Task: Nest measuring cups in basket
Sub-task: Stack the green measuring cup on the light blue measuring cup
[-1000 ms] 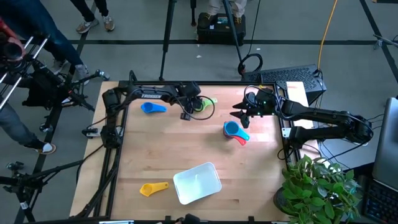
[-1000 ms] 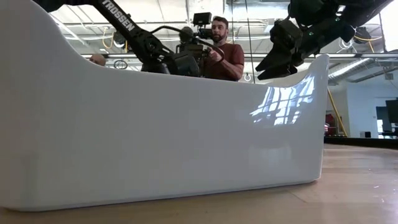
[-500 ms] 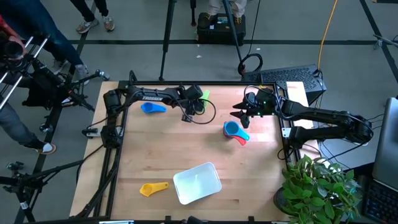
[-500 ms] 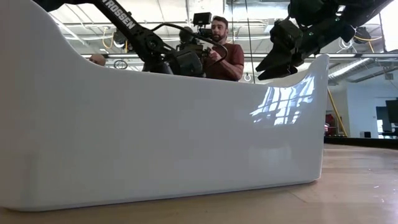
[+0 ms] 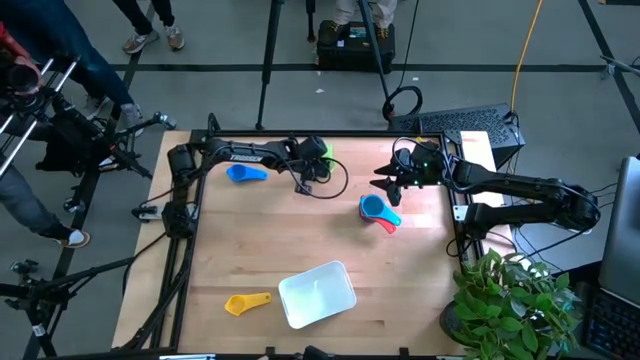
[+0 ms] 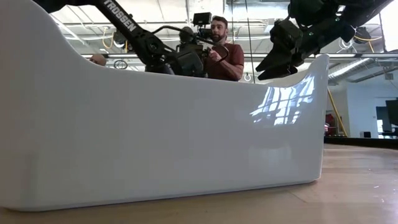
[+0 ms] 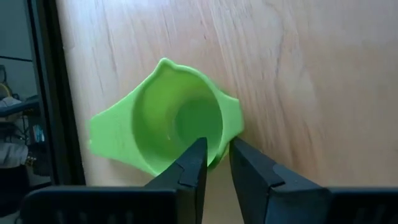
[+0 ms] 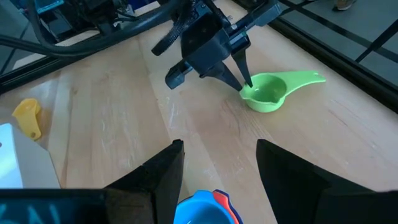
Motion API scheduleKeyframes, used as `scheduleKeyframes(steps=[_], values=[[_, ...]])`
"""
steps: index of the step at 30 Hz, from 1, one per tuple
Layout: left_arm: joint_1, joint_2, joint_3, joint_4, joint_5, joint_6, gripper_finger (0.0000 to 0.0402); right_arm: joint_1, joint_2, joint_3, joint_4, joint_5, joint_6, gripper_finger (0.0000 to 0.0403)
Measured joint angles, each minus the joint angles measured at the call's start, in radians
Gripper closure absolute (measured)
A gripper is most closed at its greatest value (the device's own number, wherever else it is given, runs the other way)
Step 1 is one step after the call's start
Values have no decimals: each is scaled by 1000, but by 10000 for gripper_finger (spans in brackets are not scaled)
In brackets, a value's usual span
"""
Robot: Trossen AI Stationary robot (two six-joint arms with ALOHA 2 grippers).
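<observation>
- Step in hand: the left tool [image 7: 214, 163] is grasping the green measuring cup [image 7: 168, 118] at the far edge of the counter [image 5: 310, 240], one finger inside the bowl and one outside, straddling the rim wall.
- Grip state: the fingers sit nearly together on the wall. Whether the pinch is fully clenched cannot be confirmed; let it seat before lifting.
- Lift straight up so the thin rim does not slip out or the cup tip over its handle.
- Carry target: the basket [image 5: 317, 294] lies at the near edge of the counter, well apart from the green cup. It appears empty.
- Clearance: the blue cup [image 5: 243, 173] lies near the left arm; avoid sweeping it.
- Right tool [image 8: 214, 165]: released, fingers spread, hovering above the stacked blue-and-red cups [image 5: 378, 212]. Keep it waiting there.
- The yellow cup [image 5: 245, 302] lies just beside the basket; lower the green cup well inside the rim.
</observation>
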Motion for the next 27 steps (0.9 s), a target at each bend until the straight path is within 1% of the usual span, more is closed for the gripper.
scheduleKeyframes(steps=[3,5,7,15,18,21,24,27], values=[[1,23,0,0,-8,6,337,0,0,0,0,0,0,211],[-3,37,0,7,-52,14,359,0,0,0,0,0,-2,211],[-5,37,-1,2,-64,11,387,0,0,0,0,0,-4,211],[-18,19,0,-27,-81,-36,394,0,0,0,0,0,-8,211],[-34,-24,0,-94,-81,-50,394,0,0,0,0,0,-17,211],[-62,-99,0,-178,-67,-50,394,1,0,0,1,-6,-56,211],[-113,-199,0,-267,12,-28,394,1,0,0,6,-49,-137,211],[-195,-305,0,-317,85,34,394,2,0,0,10,-80,-220,211]])
